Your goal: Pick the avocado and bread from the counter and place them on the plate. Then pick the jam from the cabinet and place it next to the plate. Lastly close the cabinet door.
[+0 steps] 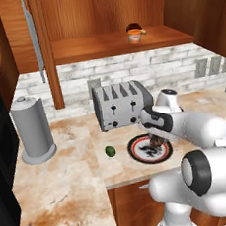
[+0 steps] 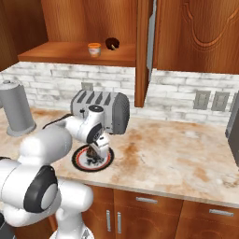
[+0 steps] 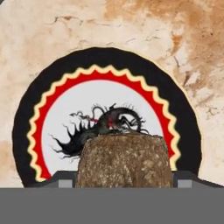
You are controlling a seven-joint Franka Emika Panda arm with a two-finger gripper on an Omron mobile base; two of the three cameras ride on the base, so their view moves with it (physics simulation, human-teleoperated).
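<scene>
Hand view: pincer [image 3: 124,186] closed on the bread [image 3: 124,161], a brown lumpy chunk held between the dark tips, directly above the plate [image 3: 26,127] and its white centre with dark pattern.
Left base view: gripper low over the plate, which sits on the counter [image 1: 60,200] in front of the toaster [image 1: 121,104].
Avocado [image 1: 109,150]: on the counter, just left of the plate, not yet collected.
Jam [image 1: 134,35]: on the open cabinet [image 1: 107,43] shelf above.
Handling advice: lower until the bread nears the centre, then open; release low so the chunk does not roll off the rim.
</scene>
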